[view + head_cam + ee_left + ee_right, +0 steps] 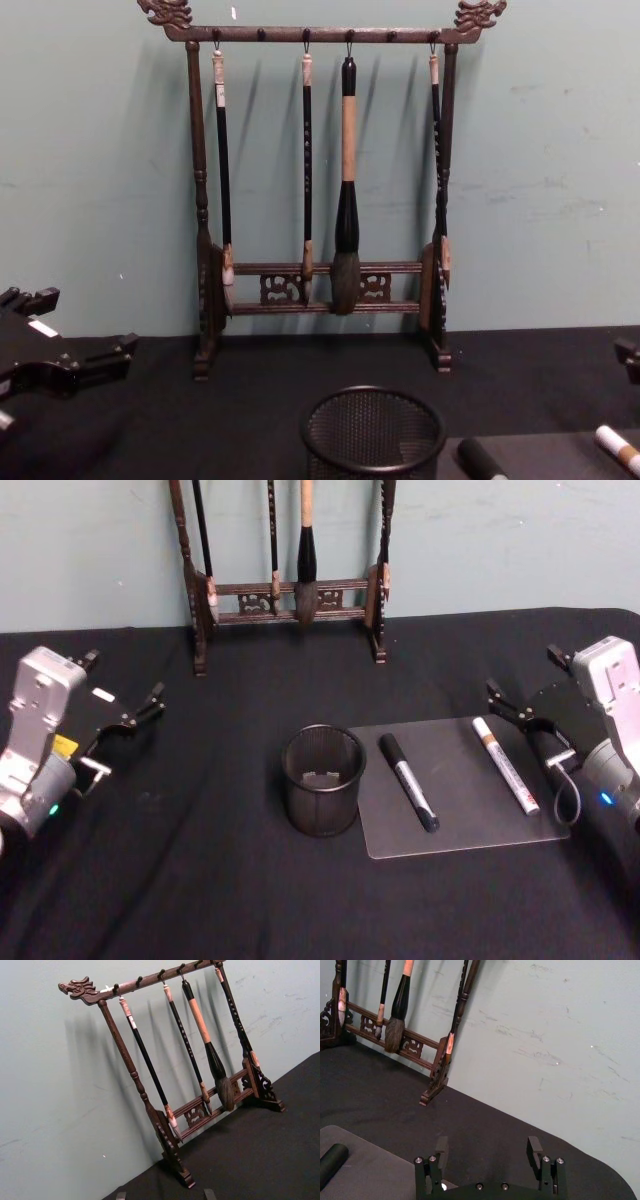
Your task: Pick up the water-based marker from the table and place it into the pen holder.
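The pen holder [322,780], a round black wire-mesh cup, stands upright at the table's middle; the chest view shows its rim [373,432]. To its right, two markers lie on a grey mat [460,815]: a black-capped one with a silver barrel [408,781] and a white one with a brown band [505,764]. I cannot read which is the water-based marker. My right gripper [525,725] hovers open just right of the white marker, its fingers [535,1146] apart and holding nothing. My left gripper [125,730] stays open at the far left, holding nothing.
A tall dark wooden brush rack [285,590] with several hanging brushes stands at the back of the black table, against the wall. Bare black cloth lies between the left arm and the cup, and in front of the mat.
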{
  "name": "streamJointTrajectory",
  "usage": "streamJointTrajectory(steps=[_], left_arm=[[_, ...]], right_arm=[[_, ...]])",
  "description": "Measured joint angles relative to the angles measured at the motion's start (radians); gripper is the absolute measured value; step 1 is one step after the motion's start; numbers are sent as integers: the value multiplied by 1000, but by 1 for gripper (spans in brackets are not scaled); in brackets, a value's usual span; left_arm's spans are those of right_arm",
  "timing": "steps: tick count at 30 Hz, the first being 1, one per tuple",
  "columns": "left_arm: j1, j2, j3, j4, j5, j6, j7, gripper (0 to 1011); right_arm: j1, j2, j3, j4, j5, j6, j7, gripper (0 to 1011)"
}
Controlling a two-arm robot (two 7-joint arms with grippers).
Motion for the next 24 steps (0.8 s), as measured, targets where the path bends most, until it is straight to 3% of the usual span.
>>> streamJointTrajectory(steps=[24], left_arm=[[0,0,0,0,0,0,0,1001]], right_arm=[[0,0,0,0,0,0,0,1002]])
